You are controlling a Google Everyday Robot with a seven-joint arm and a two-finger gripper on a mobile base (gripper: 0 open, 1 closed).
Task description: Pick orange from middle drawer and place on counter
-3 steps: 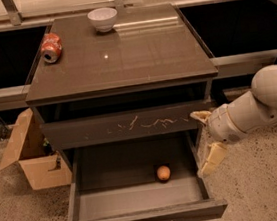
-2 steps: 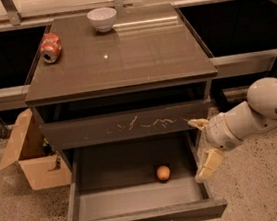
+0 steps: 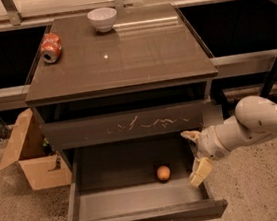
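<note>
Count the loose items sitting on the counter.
2: a red soda can on its side near the counter's back left corner, a white bowl at its back edge. The orange lies in the open middle drawer; the gripper is at the drawer's right side, jaws open.

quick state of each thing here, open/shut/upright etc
middle drawer: pulled open
orange: loose on drawer floor
scratched drawer: pushed in
soda can: on its side on the counter
white bowl: upright
cardboard box: flaps open
pincer: open, empty, at the drawer's right edge
</note>
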